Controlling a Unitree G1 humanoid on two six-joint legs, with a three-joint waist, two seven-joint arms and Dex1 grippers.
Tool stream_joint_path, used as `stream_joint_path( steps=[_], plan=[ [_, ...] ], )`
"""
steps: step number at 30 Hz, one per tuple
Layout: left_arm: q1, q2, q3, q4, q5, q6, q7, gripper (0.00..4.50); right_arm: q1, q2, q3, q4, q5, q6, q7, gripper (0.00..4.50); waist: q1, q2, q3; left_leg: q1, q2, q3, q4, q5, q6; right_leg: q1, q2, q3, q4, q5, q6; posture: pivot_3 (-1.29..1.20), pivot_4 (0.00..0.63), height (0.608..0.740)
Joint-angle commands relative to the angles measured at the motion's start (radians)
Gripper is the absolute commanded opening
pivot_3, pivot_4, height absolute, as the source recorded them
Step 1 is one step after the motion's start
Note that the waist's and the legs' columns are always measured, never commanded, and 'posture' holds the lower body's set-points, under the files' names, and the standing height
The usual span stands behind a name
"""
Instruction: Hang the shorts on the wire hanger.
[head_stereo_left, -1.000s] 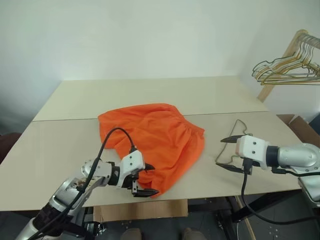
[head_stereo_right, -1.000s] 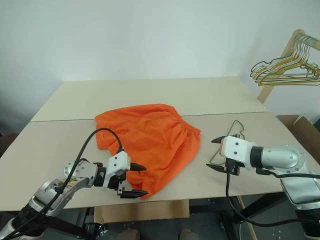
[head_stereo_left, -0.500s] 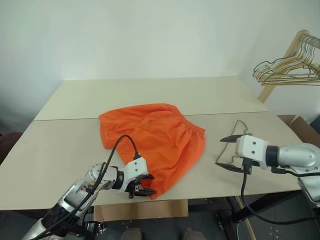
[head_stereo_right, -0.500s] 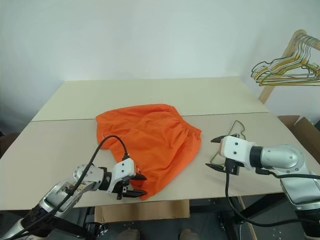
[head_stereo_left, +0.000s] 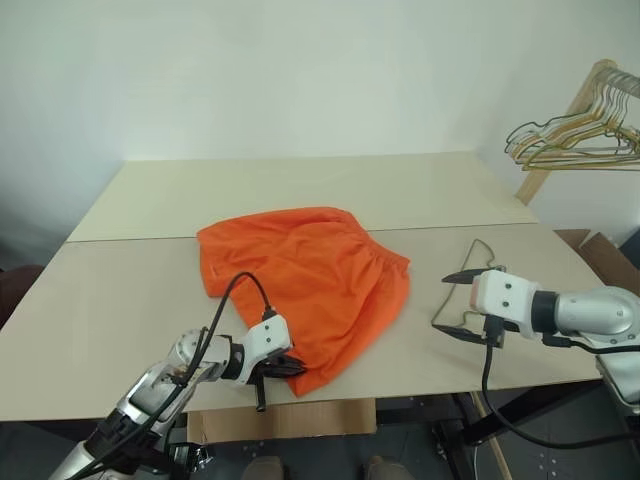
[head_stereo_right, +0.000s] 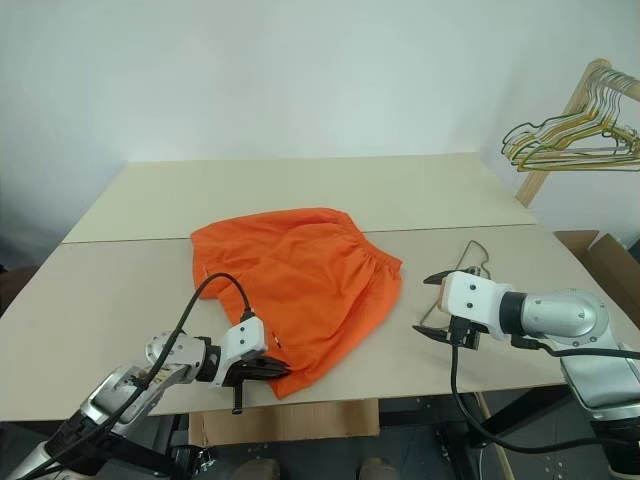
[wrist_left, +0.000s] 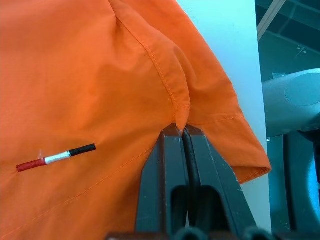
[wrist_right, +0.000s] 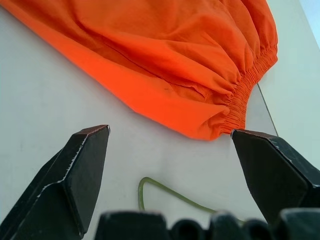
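shorts: bright orange lightweight fabric shorts (head_stereo_left: 310, 280) with a gathered elastic waistband lay spread flat on the beige table (head_stereo_left: 120, 290), middle of the near panel, one hem corner reaching the front edge.
hanger: thin olive-green wire hanger (head_stereo_left: 470, 285) lay flat on the table to the right of the shorts, apart from them, hook pointing to the right.
left gripper: left gripper (wrist_left: 182, 132) was pinched tight on a fold of the hem at the near corner of the shorts; fabric not lifted.
right gripper: right gripper (wrist_right: 170, 150) hovered over the hanger with fingers spread wide, holding nothing; hanger wire lay between and below the fingers.
done: only the first grasp on the shorts looked made.
left: hanger not picked up, shorts not raised, nothing threaded or draped over the wire; by my reading nearly the whole task remained.
other: bunch of gold and dark wire hangers (head_stereo_left: 575, 135) hung on a wooden rack at far right, not involved.
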Motion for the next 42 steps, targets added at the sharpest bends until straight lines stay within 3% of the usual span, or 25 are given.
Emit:
stream_joint_path(
  steps=[1,8,13,18,26,34,37,42],
  plan=[
    [0.004,0.011,0.022,-0.005,0.016,-0.051,-0.002,0.06,-0.021,-0.009,-0.020,-0.002,0.002,-0.018,-0.001,4.50,0.000,0.000,0.000,0.000,0.000,0.000,0.000,0.000,0.000,0.000,0.000,0.000,0.000,0.000,0.000,0.03,0.000,0.740],
    [0.087,0.173,0.140,-0.101,-0.022,-0.105,-0.083,0.06,-0.105,0.007,0.097,0.124,-0.185,-0.195,-0.059,4.50,-0.014,0.000,0.000,0.001,0.001,0.000,0.000,0.000,0.000,0.000,0.000,0.000,0.000,0.000,0.000,0.03,0.000,0.740],
    [0.169,0.274,0.252,-0.111,-0.029,-0.156,-0.116,0.06,-0.236,0.076,0.216,0.267,-0.348,-0.370,-0.146,4.50,-0.024,0.001,0.001,0.001,0.001,0.002,0.000,0.000,0.000,-0.001,0.000,0.001,0.001,0.000,0.000,0.05,0.000,0.740],
    [0.210,0.307,0.325,-0.094,-0.043,-0.190,-0.143,0.06,-0.361,0.179,0.323,0.421,-0.509,-0.530,-0.282,4.50,-0.023,0.001,0.001,0.001,0.001,0.002,0.000,0.000,0.000,-0.001,0.000,0.001,0.001,0.000,0.000,0.07,0.000,0.740],
    [0.258,0.346,0.387,-0.080,-0.044,-0.229,-0.167,0.06,-0.550,0.233,0.497,0.718,-0.826,-0.770,-0.540,4.50,-0.017,0.001,0.001,-0.001,0.000,0.002,-0.001,0.000,0.000,-0.003,-0.001,0.001,0.001,0.000,0.000,0.11,0.000,0.740],
    [0.255,0.331,0.389,-0.088,-0.041,-0.224,-0.149,0.06,-0.647,0.253,0.582,0.896,-0.915,-0.898,-0.627,4.50,-0.013,0.001,0.001,0.000,0.000,0.002,-0.001,0.000,0.000,-0.003,-0.001,0.001,0.002,0.000,-0.001,0.12,0.000,0.740],
    [0.258,0.329,0.389,-0.089,-0.040,-0.226,-0.146,0.00,-0.657,0.257,0.598,0.919,-0.916,-0.935,-0.630,3.92,-0.012,0.001,0.001,0.000,0.001,0.002,-0.001,0.000,0.000,-0.003,-0.001,0.001,0.002,0.000,-0.001,0.12,0.000,0.740],
    [0.251,0.326,0.384,-0.079,-0.037,-0.229,-0.143,0.00,-0.664,0.271,0.609,0.937,-0.916,-0.955,-0.633,2.17,-0.012,0.001,0.001,0.000,0.001,0.002,-0.001,0.000,0.000,-0.003,-0.001,0.002,0.003,0.000,-0.001,0.12,0.000,0.740]
  ],
)
